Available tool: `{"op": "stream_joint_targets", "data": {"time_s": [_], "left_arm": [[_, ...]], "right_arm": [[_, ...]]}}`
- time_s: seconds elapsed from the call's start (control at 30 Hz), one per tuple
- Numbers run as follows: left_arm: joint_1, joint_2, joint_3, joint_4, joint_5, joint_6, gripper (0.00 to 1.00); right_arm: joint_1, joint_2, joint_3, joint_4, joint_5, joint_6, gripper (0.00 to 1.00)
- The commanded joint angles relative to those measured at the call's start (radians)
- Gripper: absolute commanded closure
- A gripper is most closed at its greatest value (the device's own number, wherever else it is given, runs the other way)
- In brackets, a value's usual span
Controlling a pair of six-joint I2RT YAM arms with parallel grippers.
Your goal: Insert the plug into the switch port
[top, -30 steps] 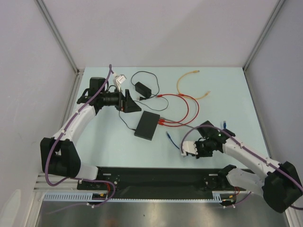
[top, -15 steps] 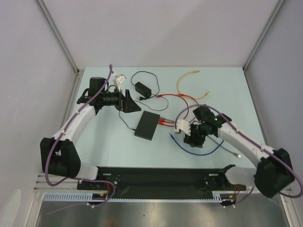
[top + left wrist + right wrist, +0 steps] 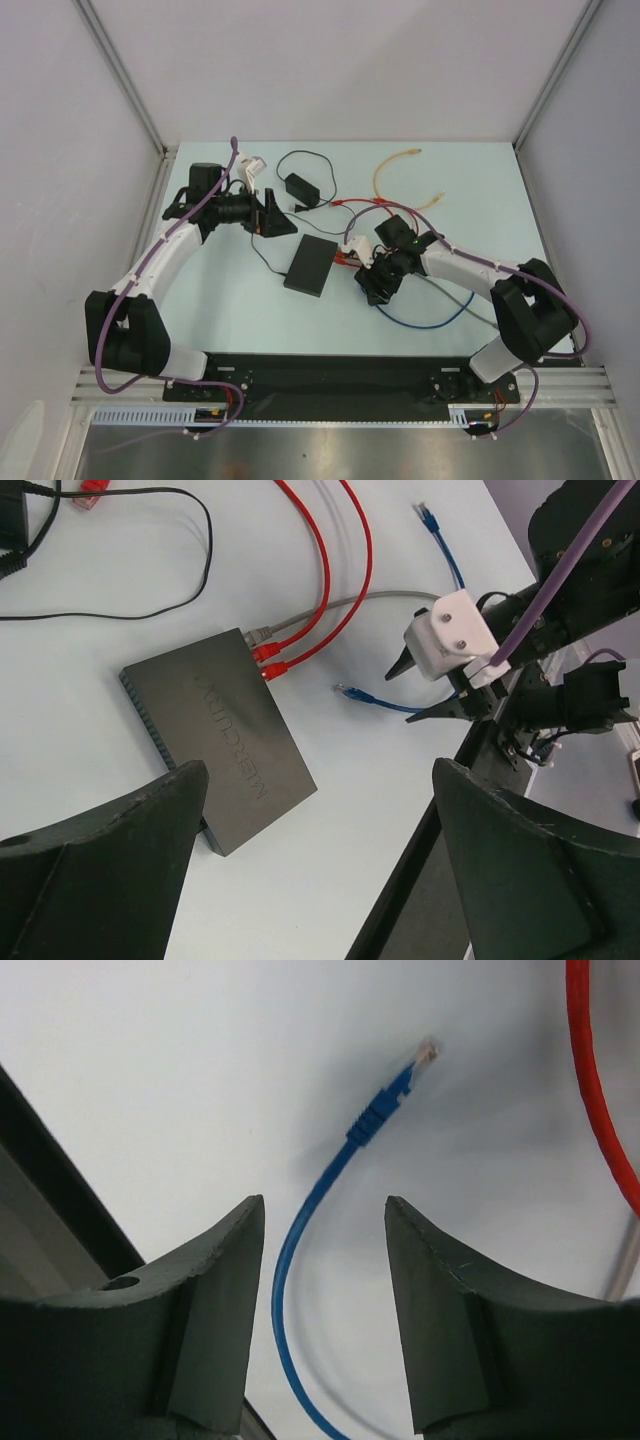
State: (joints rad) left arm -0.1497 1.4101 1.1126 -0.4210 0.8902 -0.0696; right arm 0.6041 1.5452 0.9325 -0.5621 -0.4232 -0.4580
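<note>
The thin blue cable is straddled, behind its clear plug, by parted right fingers; gripped there, misalignment is risked.

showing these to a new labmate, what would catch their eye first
Probably the flat black switch at the centre of the scene, with two red cables and a grey cable already plugged into one edge. Next comes the blue plug lying loose beside that edge, with the right gripper open over its cable.
</note>
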Motion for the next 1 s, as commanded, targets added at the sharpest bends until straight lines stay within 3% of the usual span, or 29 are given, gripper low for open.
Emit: {"op": "stream_joint_targets", "data": {"time_s": [0.0,0.13,0.2,0.23,0.27,0.3,0.4,0.53,0.6,0.67,0.73,0.97], "left_arm": [[0.009,-0.017,0.000,0.051,-0.022,0.016,0.00],[0.009,-0.016,0.013,0.057,-0.045,0.019,0.00],[0.010,-0.020,0.016,0.057,-0.051,0.030,0.00],[0.010,-0.022,0.018,0.057,-0.053,0.033,0.00],[0.010,-0.025,0.018,0.060,-0.048,0.039,0.00],[0.010,-0.031,0.019,0.060,-0.039,0.045,0.00],[0.010,-0.045,0.021,0.060,-0.004,0.067,0.02],[0.003,-0.056,0.009,0.035,0.094,0.152,0.05],[-0.016,-0.051,0.009,0.007,0.142,0.218,0.07],[-0.077,-0.045,0.015,-0.053,0.168,0.295,0.09],[-0.208,-0.024,0.023,-0.110,0.174,0.394,0.11],[-0.338,-0.008,-0.006,0.045,0.187,0.317,0.14]], "right_arm": [[0.042,0.039,0.006,0.106,0.060,0.082,0.45],[0.043,0.102,-0.001,0.145,0.112,0.111,0.55],[0.036,0.128,0.006,0.139,0.095,0.120,0.66],[0.025,0.138,0.012,0.125,0.063,0.128,0.73],[0.017,0.144,0.017,0.119,0.048,0.130,0.90],[0.011,0.142,0.020,0.111,0.022,0.128,0.99],[-0.053,0.092,0.041,0.061,-0.070,0.116,1.00],[-0.173,-0.054,0.103,-0.083,-0.432,0.035,1.00],[-0.188,-0.103,0.162,-0.142,-0.532,-0.031,1.00],[-0.187,-0.109,0.201,-0.241,-0.580,-0.083,1.00],[-0.187,-0.079,0.256,-0.367,-0.678,-0.119,1.00],[-0.188,-0.080,0.261,-0.401,-0.752,-0.116,1.00]]}}
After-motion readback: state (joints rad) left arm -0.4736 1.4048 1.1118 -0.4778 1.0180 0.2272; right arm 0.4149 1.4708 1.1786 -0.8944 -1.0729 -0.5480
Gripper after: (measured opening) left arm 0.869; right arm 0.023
